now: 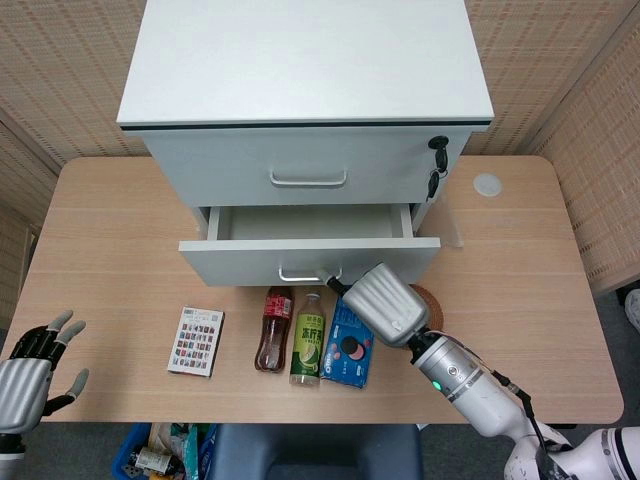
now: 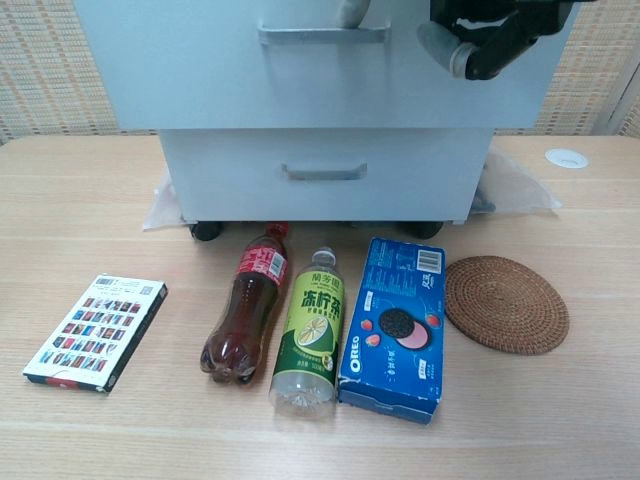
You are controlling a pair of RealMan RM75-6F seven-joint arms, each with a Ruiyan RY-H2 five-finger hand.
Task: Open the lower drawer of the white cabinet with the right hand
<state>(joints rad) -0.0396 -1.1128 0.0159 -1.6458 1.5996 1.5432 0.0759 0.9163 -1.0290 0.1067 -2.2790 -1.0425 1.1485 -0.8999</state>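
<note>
- The biscuit box (image 2: 393,325) reads "OREO"; it lies just below the right robot hand (image 1: 385,304), partly under it in the head view.
- Left of the box lie a green-labelled lime drink bottle (image 2: 310,331) with Chinese writing and a red-labelled cola bottle (image 2: 246,316).
- A card box (image 1: 196,341) printed with small pictures lies further left.
- The drawer (image 1: 310,259) of the white cabinet (image 1: 305,90) stands pulled out, its visible inside bare.
- The right robot hand has a finger hooked on the drawer handle (image 1: 304,274).
- A woven coaster (image 2: 506,303) sits beside the hand's wrist.
- The left robot hand (image 1: 30,370) hangs released, fingers apart, off the tabletop (image 1: 110,260) at its near left corner.
- Bare tabletop stretches between it and the card box.
</note>
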